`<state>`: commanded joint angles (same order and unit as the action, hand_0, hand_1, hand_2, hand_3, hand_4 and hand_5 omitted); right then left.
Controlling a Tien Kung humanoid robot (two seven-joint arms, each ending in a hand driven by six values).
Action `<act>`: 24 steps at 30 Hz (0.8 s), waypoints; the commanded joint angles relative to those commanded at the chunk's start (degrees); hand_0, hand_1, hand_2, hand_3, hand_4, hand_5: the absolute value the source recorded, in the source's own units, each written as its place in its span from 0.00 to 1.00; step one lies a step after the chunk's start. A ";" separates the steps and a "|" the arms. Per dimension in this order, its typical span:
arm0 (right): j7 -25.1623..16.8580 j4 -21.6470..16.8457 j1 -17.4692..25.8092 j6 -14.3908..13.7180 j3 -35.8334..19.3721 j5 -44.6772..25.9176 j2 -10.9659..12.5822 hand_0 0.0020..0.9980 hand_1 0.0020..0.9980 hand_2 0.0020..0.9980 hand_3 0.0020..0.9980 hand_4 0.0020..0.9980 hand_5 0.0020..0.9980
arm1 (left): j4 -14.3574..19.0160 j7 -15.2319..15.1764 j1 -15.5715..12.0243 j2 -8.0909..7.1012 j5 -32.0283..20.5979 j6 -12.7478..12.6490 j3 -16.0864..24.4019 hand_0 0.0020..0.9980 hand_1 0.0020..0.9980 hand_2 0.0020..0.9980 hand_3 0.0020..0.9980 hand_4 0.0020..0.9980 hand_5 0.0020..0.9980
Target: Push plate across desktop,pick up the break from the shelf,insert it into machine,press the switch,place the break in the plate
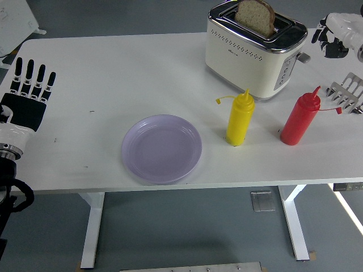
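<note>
A white table [113, 73] fills most of the picture. A light purple plate [161, 148] is seen low in the middle, close to the table's near edge. Nothing lies in it.

A cream and silver toaster [252, 48] is placed at the top, a bit right of the middle. A slice of bread [255, 16] is stuck in one of its slots, and the top half of the slice is seen above the slot. A small lever [304, 57] is seen on the toaster's right end.

A yellow squeeze bottle [239, 118] is stood upright just right of the plate, not touching it. A red squeeze bottle [300, 117] is stood upright further right, with its cap hanging off to the right. A silver wire rack [349, 92] is seen at the right edge, just beside the red bottle.

The left hand [25, 99] is held up in the air at the left edge of the picture, palm down, far from the plate. Its black fingers [28, 73] are held straight and spread, and nothing is held.

The right hand [336, 34] is seen in the upper right corner, near the toaster's right end but not touching it. Its fingers are curled, and nothing is seen in them.
</note>
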<state>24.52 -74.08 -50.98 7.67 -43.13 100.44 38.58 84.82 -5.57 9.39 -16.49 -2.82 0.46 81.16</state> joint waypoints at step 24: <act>-3.01 9.22 0.76 -3.47 3.58 -3.78 -5.07 0.45 0.33 0.61 0.53 0.13 0.00 | -0.61 -0.02 0.16 0.16 0.17 -0.07 -0.19 0.78 0.72 0.67 0.69 0.71 1.00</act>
<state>21.51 -64.86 -50.23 4.20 -39.56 96.66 33.51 84.21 -5.59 9.55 -16.33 -2.65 0.40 80.97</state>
